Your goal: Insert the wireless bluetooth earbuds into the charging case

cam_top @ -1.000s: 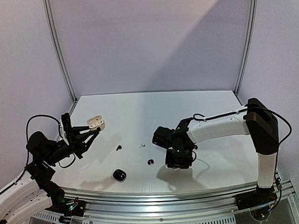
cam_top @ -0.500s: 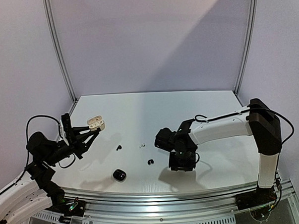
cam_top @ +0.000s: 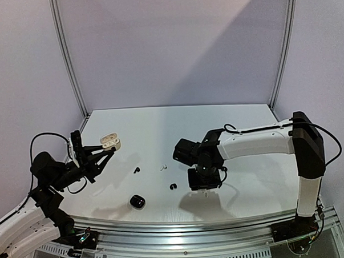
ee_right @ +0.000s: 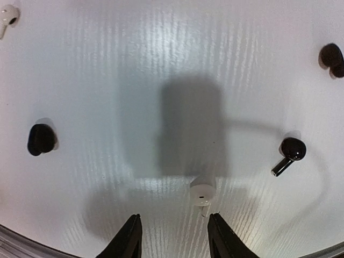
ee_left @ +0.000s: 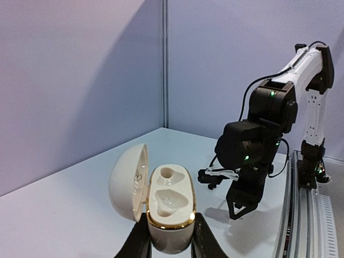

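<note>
Earbuds (cam_top: 174,186) are lying loose on the white counter (ee_right: 161,54), and neither claw is gripping one. In the right wrist view the right claw (ee_right: 173,239) is hanging over the counter with its fingers spread and nothing sitting between them. A white earbud (ee_right: 202,192) is lying just ahead of the gap at lower centre, nearer the right-hand finger. Farther out, a stemmed black earbud (ee_right: 290,153) is sitting at the right, glossy and hook-shaped. A rounder black earbud (ee_right: 41,138) is resting at the left, and a third black earbud (ee_right: 331,58) is showing at the upper right edge. A second white earbud (ee_right: 7,14) is peeking in at the upper left corner. All are lying well apart, with only the claw's shadow falling between them.

The left claw (ee_left: 171,247) is pinching the base of the charging case (ee_left: 169,207), a cream oval with a gold rim. Its lid (ee_left: 129,183) is standing open to the left, and two moulded wells are showing. In the top view this case is sitting at middle left, well apart from the earbuds. A closed black case (cam_top: 137,201) is lying at lower centre-left, near the counter's front edge.
</note>
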Motion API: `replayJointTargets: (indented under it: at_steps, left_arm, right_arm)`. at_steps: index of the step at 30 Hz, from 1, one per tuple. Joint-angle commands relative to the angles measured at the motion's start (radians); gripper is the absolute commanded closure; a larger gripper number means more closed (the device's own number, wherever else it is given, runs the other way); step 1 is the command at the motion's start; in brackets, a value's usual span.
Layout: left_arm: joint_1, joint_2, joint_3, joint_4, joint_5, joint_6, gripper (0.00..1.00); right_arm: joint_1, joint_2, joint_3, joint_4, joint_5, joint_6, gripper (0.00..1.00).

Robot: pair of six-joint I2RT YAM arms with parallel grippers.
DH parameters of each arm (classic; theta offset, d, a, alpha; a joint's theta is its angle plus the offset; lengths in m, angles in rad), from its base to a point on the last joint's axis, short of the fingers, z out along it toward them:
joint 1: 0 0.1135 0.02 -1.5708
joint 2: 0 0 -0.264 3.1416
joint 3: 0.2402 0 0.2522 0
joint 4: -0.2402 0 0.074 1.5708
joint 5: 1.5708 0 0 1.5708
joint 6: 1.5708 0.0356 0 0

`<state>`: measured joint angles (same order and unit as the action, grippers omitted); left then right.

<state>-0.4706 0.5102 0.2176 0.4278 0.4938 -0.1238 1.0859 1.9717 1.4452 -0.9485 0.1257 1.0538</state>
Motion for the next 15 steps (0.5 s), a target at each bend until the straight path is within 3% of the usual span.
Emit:
replayJointTargets:
  at_steps: [1,15]
  left_arm:
    - [-0.013,-0.003,-0.015,-0.007,-0.009,0.014,1.00]
    - [-0.013,-0.003,-0.015,-0.009,-0.011,0.013,1.00]
  right_arm:
    - [-0.007,0.044,0.035,-0.035,0.007,-0.106,0.58]
    - [-0.030,0.086,0.045,-0.067,0.038,-0.125,0.63]
